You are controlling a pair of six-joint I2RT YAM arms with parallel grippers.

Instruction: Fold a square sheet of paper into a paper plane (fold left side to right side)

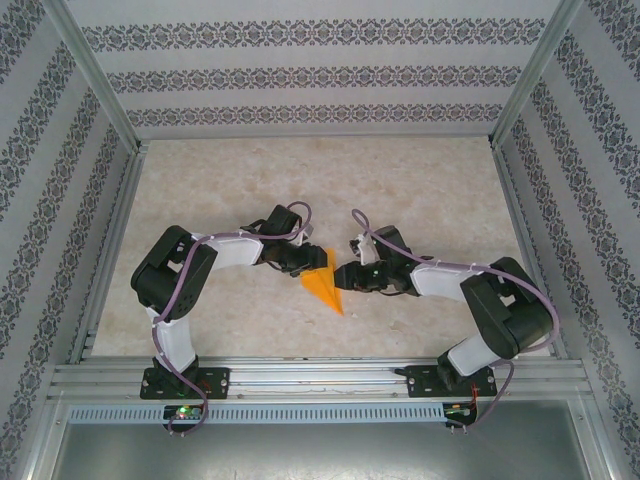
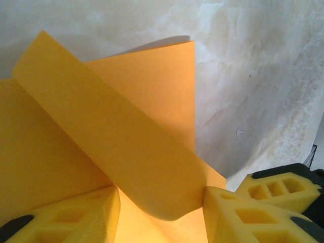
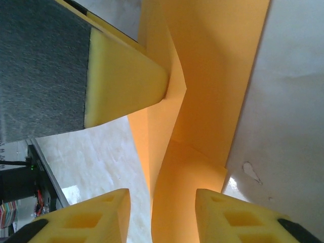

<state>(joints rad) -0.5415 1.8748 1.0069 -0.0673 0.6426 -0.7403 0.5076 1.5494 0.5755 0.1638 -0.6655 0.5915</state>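
Orange paper [image 1: 325, 285], flap edge up, open tabletop [image 1: 300, 180] far side

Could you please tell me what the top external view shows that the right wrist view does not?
Top external adds the layout: the left arm and right arm bolted at the near edge, patterned walls, and the folded orange paper as a pointed shape between the left gripper and right gripper. Right wrist adds close detail: a raised flap passing between its own yellow fingers, which stand apart, and one left-gripper finger touching the paper. Both show the paper and the pale marbled table.
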